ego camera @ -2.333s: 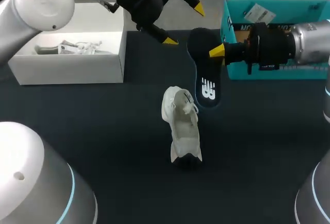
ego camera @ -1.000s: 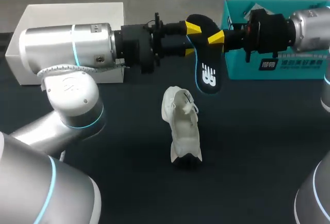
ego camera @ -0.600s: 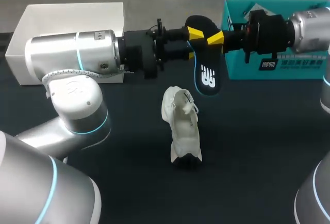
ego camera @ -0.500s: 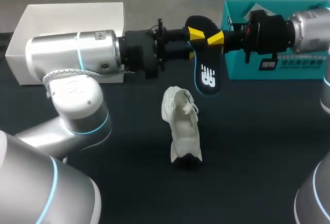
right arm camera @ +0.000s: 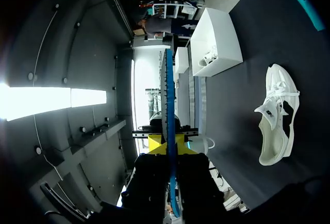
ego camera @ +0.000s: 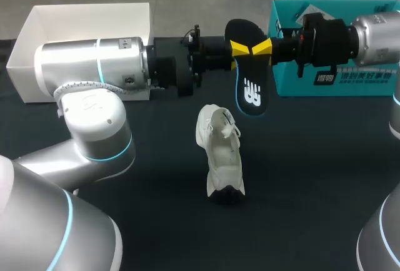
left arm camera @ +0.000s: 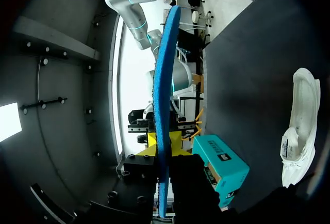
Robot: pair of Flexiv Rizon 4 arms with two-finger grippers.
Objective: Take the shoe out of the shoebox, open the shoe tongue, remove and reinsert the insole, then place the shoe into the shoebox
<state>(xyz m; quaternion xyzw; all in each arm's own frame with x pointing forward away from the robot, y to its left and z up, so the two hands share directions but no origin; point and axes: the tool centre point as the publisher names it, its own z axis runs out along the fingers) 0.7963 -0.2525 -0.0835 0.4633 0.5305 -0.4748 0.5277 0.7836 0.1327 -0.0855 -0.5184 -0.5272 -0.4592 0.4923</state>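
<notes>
The left arm [ego camera: 94, 65] comes in from 9 o'clock. The left jaws straddle the upper end of the insole [ego camera: 251, 90], but whether they have closed on it I cannot tell. The insole hangs with its long axis 12 to 6. The right jaws, in from 3 o'clock, pinch that same end, barely apart. The shoe [ego camera: 220, 152] rests on the worktop [ego camera: 312, 177] at 7 o'clock of the insole, also lying 12 to 6, about equally near both arms.

Left arm [ego camera: 87, 71] partly hides white box [ego camera: 81, 18].
</notes>
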